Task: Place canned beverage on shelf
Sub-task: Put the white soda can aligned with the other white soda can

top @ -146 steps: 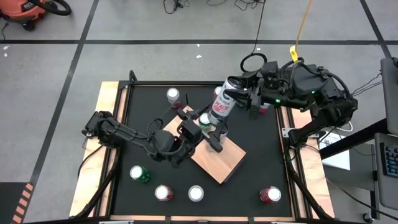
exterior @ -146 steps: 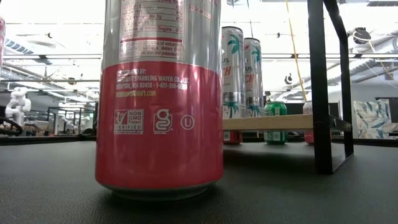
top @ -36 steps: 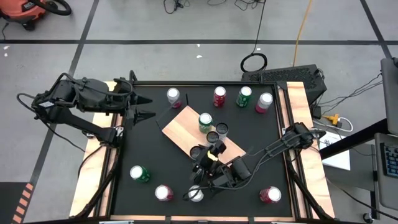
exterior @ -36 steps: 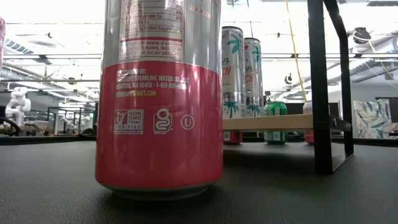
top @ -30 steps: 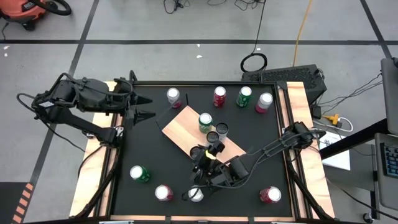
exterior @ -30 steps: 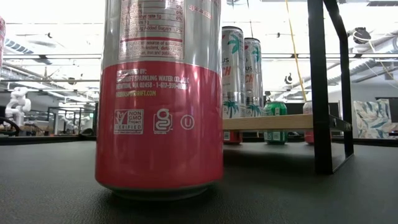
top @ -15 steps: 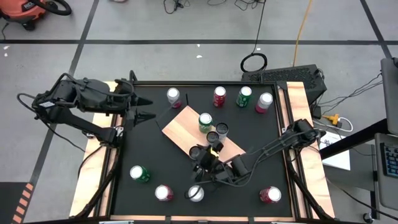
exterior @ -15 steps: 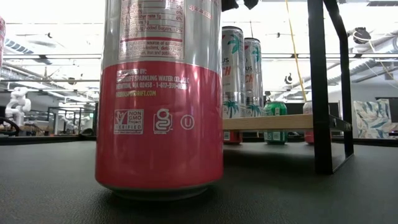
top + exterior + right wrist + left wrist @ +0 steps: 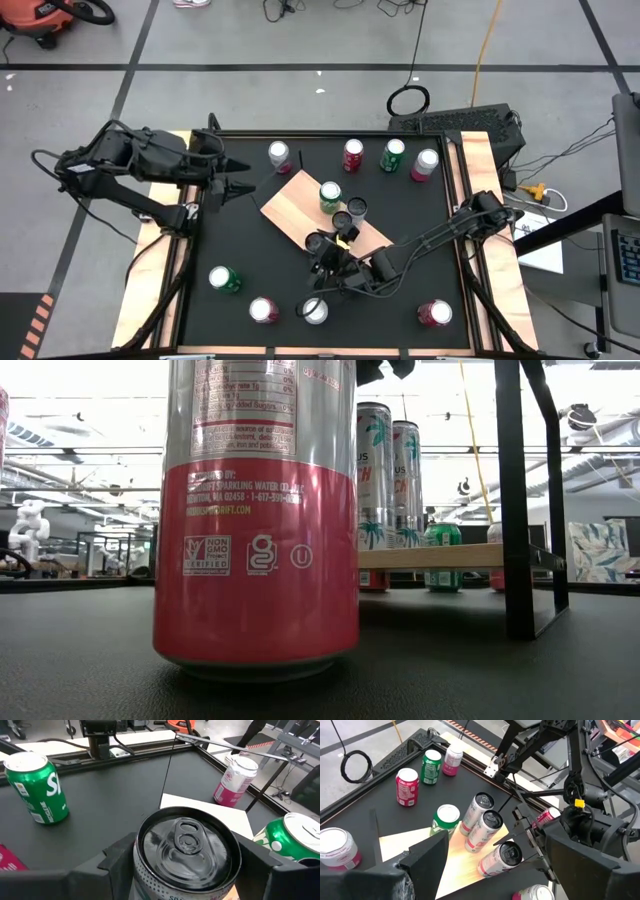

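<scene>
Pink can [image 9: 258, 520] before shelf [image 9: 440, 556]

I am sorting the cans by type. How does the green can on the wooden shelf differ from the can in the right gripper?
The green can is short and wide; the gripped can is tall, slim, silver and pink. The green can stands free on the shelf; the gripped can sits between the right gripper fingers. Its lid is dark, the green can's pale. Both are drink cans.

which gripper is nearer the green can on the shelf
Right. The right gripper holds a tall silver can at the shelf edge, close to the green can. The left gripper waits open at the table's left side.
</scene>
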Robot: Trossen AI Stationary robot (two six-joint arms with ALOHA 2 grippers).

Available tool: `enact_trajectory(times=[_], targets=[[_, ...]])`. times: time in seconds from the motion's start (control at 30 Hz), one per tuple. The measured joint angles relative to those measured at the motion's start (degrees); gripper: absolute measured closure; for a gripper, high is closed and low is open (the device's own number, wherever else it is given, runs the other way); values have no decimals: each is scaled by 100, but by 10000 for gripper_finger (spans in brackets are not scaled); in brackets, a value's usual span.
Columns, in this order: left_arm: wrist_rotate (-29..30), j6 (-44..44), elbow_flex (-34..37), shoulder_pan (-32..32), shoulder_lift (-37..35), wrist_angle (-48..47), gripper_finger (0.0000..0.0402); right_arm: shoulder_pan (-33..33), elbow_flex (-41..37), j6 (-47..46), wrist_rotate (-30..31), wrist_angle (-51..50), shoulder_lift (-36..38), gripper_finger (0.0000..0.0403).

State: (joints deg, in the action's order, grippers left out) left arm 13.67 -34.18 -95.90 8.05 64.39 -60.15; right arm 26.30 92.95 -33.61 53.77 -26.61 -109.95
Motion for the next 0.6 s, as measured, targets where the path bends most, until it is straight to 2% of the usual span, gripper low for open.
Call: enact_trajectory(times=[0.3,0.6], targets=[[-7,43,0,0,85,1,69,-47,0,-15,-21,-155,0,162],[-7,42,0,2,85,1,69,-182,0,-1,-507,-225,0,161]])
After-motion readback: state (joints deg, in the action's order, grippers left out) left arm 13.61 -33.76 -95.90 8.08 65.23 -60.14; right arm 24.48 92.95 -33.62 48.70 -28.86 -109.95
